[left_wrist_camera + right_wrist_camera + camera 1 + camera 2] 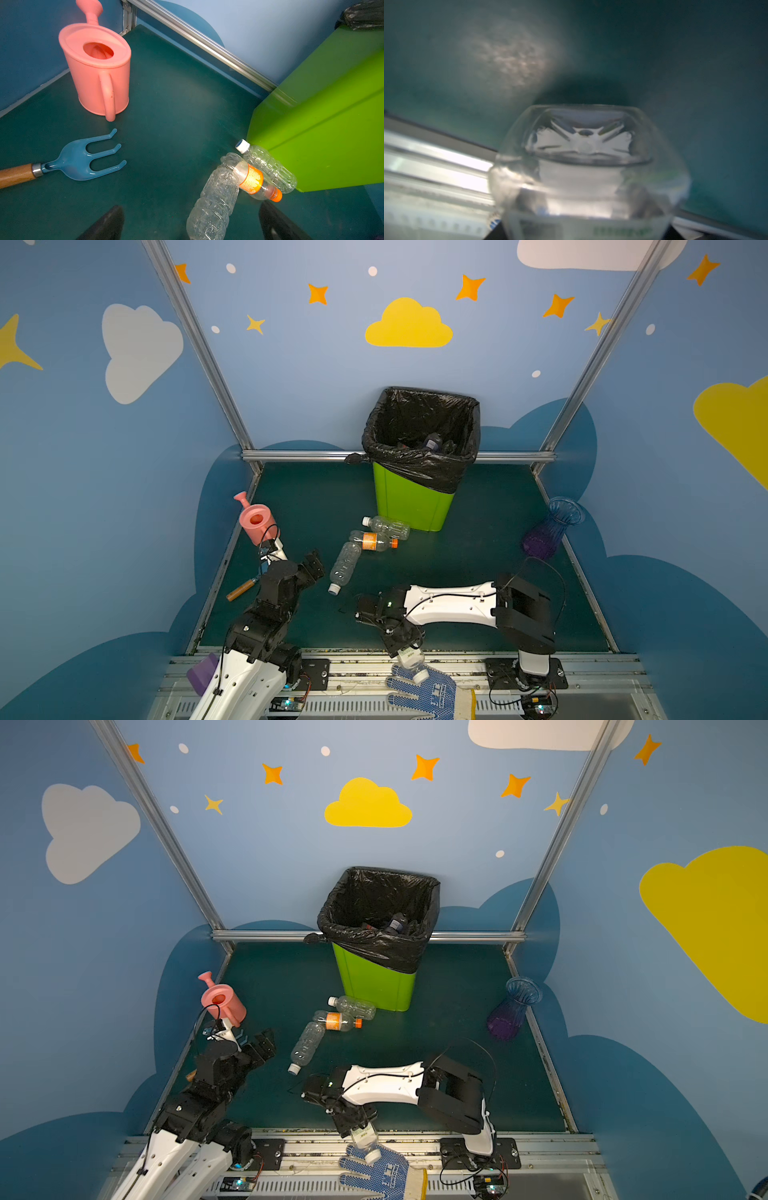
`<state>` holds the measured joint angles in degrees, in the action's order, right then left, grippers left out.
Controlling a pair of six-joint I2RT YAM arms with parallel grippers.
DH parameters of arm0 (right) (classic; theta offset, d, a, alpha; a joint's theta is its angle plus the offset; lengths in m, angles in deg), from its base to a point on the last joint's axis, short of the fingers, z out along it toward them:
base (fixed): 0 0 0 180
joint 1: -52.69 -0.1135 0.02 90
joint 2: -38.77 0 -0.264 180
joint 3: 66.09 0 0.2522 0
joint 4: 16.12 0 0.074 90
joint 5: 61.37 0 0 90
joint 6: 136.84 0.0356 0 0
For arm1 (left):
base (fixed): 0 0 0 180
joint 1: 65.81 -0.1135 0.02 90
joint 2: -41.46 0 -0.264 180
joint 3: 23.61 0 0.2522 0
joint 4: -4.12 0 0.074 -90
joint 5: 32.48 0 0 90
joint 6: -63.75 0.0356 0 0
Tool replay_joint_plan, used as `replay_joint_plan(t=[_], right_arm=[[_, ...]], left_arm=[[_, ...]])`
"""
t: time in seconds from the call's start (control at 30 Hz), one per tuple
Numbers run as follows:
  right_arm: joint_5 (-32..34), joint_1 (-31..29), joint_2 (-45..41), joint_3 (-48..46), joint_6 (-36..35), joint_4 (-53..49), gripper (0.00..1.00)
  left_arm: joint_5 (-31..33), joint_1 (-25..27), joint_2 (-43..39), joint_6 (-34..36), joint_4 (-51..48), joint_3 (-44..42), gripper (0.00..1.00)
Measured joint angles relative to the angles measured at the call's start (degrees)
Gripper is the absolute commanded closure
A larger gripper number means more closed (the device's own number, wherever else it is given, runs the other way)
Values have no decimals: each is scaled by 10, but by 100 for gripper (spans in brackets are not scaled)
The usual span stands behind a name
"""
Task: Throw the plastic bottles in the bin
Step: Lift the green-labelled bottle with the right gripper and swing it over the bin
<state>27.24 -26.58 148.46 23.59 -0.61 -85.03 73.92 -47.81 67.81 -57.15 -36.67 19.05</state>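
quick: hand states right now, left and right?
Left hand: open, holding nothing.
Right hand: closed on a small clear plastic bottle with a white cap, whose cap end rests on a blue-dotted white knit glove.

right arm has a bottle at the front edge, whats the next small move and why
Probably lift the right gripper slightly, pulling the bottle clear of the glove. The jaws look closed around its base while the cap end is over that empty glove, and the bin stands far back.

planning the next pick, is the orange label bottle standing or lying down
Lying down: the orange-label bottle rests lengthwise on the green table, its orange cap pointing sideways.
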Motion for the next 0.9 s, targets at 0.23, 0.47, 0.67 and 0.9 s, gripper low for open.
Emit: replay_joint_plan(t=[0.23,0.47,0.67,0.9], right_arm=[[31,73,-113,40,-43,-26,50],[197,204,-250,245,-210,-19,52],[306,228,-374,372,-475,186,51],[300,287,-426,436,-663,401,49]], left_arm=[[7,-1,42,-4,20,0,0],[2,-1,163,16,49,17,0],[-19,-1,261,29,80,49,0],[-67,-1,348,39,83,89,0]])
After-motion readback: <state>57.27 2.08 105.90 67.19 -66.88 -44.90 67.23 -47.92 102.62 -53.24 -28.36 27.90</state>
